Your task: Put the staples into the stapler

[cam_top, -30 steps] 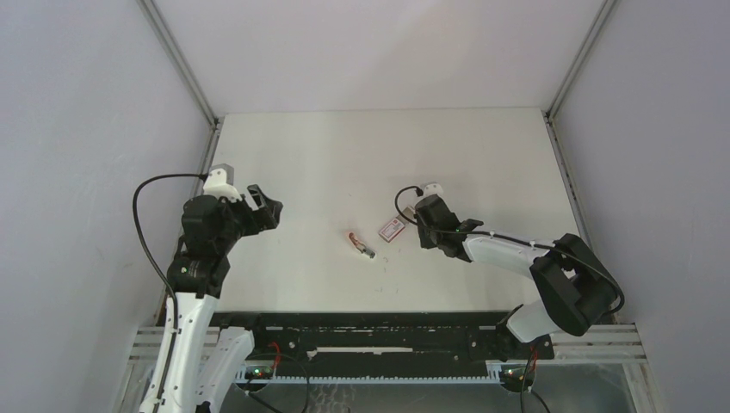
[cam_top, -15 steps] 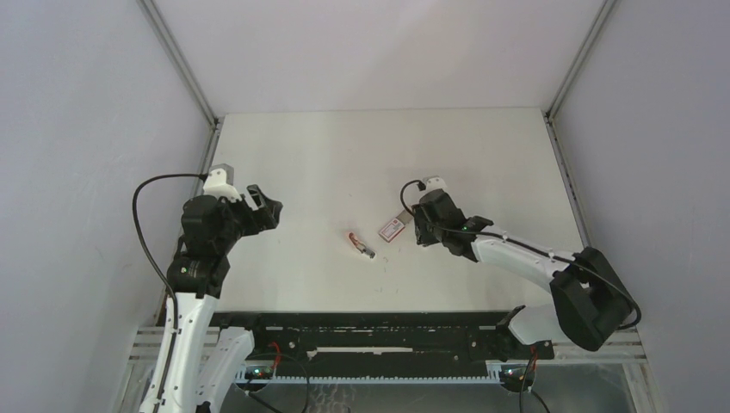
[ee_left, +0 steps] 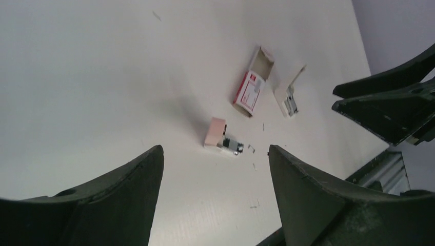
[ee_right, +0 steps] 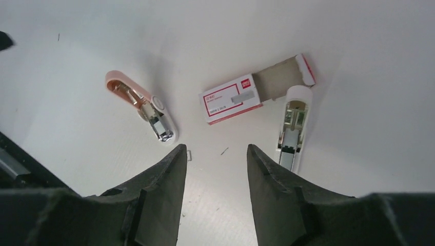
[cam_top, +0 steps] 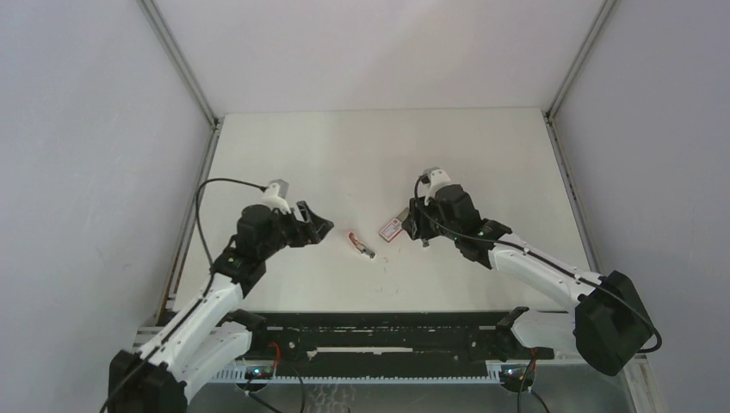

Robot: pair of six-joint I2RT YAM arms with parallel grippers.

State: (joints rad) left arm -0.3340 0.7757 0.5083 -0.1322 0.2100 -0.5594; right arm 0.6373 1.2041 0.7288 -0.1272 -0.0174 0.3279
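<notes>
The staples box [ee_right: 231,100], pink-red with a white label, lies flat mid-table with its tray [ee_right: 279,78] slid out; it also shows as the box [cam_top: 392,228] and the box [ee_left: 250,91]. Two small staplers lie open: a pink-and-white one [ee_right: 142,106] with a metal end, left of the box, and a white one [ee_right: 293,127] with a metal channel, right of it. My right gripper [ee_right: 215,154] hangs open just short of the box, holding nothing. My left gripper [ee_left: 215,156] is open and empty, short of the pink stapler [ee_left: 223,137].
A few loose staples [ee_right: 188,155] lie on the white table [cam_top: 344,155] near the pink stapler. Grey walls close in both sides. The black rail [cam_top: 379,331] runs along the near edge. In the left wrist view, my right gripper's fingers [ee_left: 390,105] loom at the right.
The left arm has swung right and forward toward the pink stapler. The right gripper has opened and drawn back a little from the box and white stapler.
</notes>
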